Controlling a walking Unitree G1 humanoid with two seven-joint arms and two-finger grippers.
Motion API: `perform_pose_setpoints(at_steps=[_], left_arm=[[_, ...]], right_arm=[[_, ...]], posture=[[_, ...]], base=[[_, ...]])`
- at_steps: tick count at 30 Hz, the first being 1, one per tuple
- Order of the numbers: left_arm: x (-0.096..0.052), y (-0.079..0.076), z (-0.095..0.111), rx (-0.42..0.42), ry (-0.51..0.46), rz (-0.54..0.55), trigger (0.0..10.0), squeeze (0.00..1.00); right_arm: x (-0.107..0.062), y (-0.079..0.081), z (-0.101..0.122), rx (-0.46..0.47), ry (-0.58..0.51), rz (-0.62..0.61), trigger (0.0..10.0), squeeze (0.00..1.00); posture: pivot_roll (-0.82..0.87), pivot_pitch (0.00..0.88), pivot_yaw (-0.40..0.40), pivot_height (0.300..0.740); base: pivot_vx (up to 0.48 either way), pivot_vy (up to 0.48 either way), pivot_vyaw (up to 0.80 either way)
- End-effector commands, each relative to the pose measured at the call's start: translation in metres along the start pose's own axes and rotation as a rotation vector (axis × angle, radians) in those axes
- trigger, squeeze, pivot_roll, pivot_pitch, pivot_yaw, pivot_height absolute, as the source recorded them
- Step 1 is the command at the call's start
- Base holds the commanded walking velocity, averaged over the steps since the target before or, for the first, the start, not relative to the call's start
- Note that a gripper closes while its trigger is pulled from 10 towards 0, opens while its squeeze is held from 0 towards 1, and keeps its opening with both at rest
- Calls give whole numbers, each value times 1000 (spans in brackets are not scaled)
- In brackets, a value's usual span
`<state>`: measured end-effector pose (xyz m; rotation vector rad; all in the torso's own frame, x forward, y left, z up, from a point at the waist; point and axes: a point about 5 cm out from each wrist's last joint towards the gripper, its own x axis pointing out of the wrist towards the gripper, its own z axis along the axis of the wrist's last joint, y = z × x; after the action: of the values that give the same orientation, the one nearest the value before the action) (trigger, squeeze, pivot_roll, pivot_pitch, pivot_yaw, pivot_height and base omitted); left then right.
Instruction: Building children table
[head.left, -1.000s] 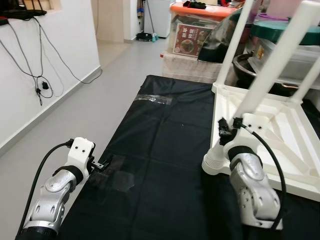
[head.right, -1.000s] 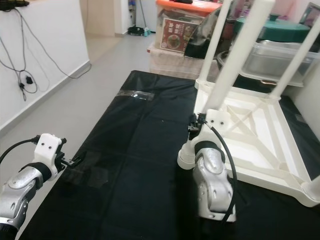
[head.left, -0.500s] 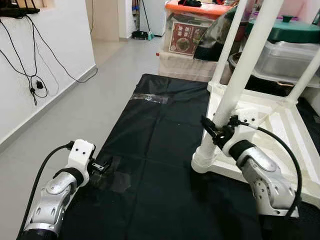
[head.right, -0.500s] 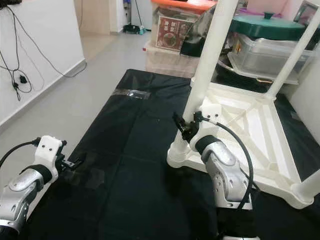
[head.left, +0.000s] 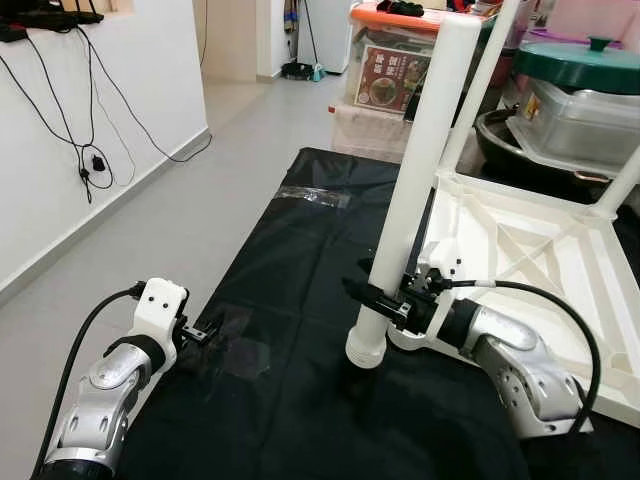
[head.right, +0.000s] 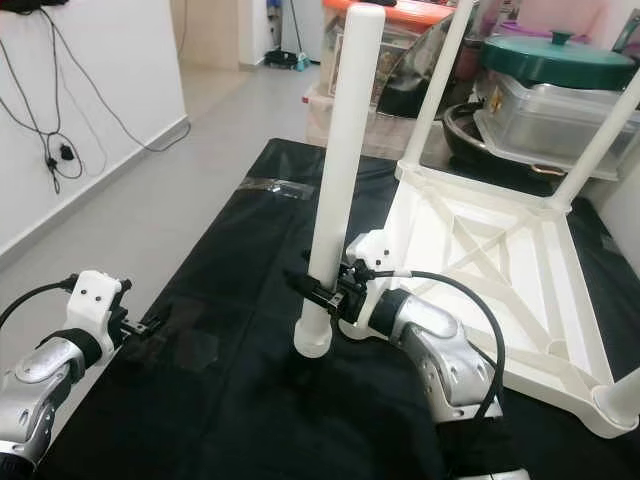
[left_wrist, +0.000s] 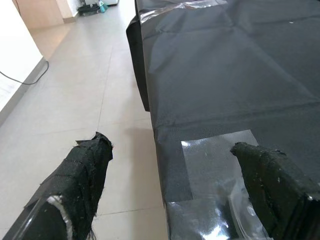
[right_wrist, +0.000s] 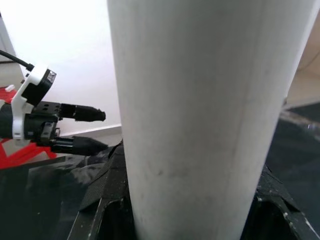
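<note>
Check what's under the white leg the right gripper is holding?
The white table leg, clamped by the right gripper, is held with its flared foot just above the black sheet beside the upturned white table. Whatever lies beneath the sheet is covered.

The table leg (head.left: 415, 190) and the upturned table frame (head.left: 530, 250) are plain white. The frame sits on a black mat (head.left: 300, 260) patched with shiny clear tape (head.left: 312, 197), over a pale grey floor (head.left: 150, 220). Both arms are silver with black claw fingers (left_wrist: 85, 175).
</note>
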<state>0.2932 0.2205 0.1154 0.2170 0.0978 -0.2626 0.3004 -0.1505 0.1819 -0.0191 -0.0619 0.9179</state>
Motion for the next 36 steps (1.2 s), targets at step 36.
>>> perform_pose_setpoints(at_steps=[36], left_arm=[[3,2,2,9,-3,-7,10000,0]], right_arm=[[-18,-28,4,-398,174,93,0,0]], posture=[[144,0,-109,740]], base=[[0,0,0]])
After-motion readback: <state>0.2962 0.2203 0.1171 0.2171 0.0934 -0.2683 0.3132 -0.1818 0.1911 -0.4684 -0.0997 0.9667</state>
